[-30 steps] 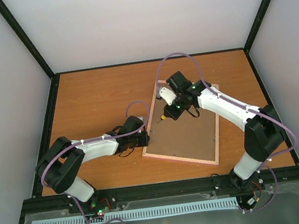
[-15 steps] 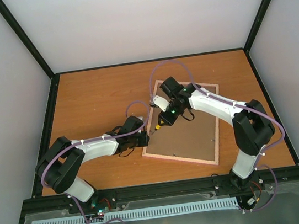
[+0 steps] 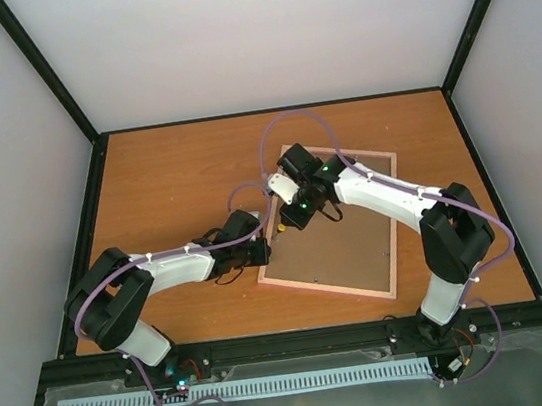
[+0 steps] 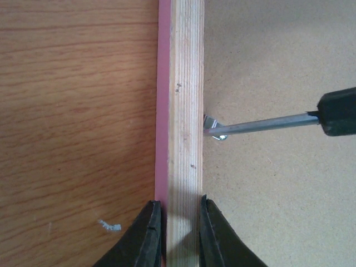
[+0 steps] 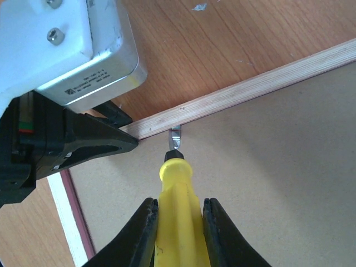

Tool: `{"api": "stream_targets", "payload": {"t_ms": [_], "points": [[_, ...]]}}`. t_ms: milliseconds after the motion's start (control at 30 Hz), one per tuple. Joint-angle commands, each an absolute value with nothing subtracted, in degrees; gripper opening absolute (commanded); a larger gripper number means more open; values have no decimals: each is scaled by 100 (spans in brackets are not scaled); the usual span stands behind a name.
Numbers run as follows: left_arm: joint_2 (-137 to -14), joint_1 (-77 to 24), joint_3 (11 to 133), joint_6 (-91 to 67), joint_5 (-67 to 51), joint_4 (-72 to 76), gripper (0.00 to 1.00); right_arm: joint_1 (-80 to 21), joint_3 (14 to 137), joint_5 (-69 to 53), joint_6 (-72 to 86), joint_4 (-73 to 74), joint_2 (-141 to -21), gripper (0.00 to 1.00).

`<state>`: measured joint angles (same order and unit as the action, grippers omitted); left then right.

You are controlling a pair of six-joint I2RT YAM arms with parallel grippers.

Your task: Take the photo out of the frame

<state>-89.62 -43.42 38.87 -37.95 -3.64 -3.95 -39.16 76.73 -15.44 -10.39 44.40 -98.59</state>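
— Edges first: where is the frame [image 3: 330, 289] lying?
— It is lying back-up and slightly skewed on the right half of the worktop [image 3: 162, 183], with its brown backing board [image 3: 348, 248] facing upward. The photo is not showing, since the board is covering that side.
— Who is working the left rail?
— Both. The left gripper [image 4: 178, 204] is pinching that rail, one finger against the pink outer edge and the other on the board side. The right gripper [image 5: 178, 204] is clamping a yellow-handled screwdriver [image 5: 173, 169]. Its tip is touching a small metal tab [image 5: 174, 134] where the rail is meeting the board.
— Room for moving?
— Bare wood is stretching left of the frame and beyond its far edge, with a narrower strip running along the right. The near rail is sitting close to the worktop's front edge.
— Anything crowding?
— The left gripper's body is sitting just beside the screwdriver tip, and the right arm is reaching across the board.
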Motion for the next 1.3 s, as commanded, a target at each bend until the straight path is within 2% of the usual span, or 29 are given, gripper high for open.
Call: {"api": "stream_targets", "payload": {"t_ms": [0,333,567,800,833,933,1000,1100,1267], "points": [[-8911,-4357,3969,-3936,-510,-224,1,-4023,7766,-151,-832,4397,-9859,3],[-8944,-4359,3973,-3949,-481,-237,1,-4034,7939,534,-844,4568,-9811,3],[-9033,-4359,4124,-3777,-410,-288,1,-3998,7836,346,-1033,4721,-9345,3],[-9328,-3990,4832,-2859,53,-647,2,-3262,7408,-348,-1385,4862,-8674,3],[-9378,-3866,4974,-2732,65,-741,8,-3140,7306,-370,-1433,4865,-8584,3],[-9414,-3591,5418,-2394,463,-1176,42,-2676,7050,-583,-1533,4885,-8315,3],[-9438,-3568,5821,-2379,1036,-1562,54,-2270,6928,-870,-1643,4935,-8171,3],[-9493,-3605,6314,-2699,1271,-2439,59,-1767,6797,-1035,-1921,4976,-8026,3],[-9173,-4301,6187,-3495,1041,-3018,61,-573,6984,-976,-2487,4703,-8168,3]]}}
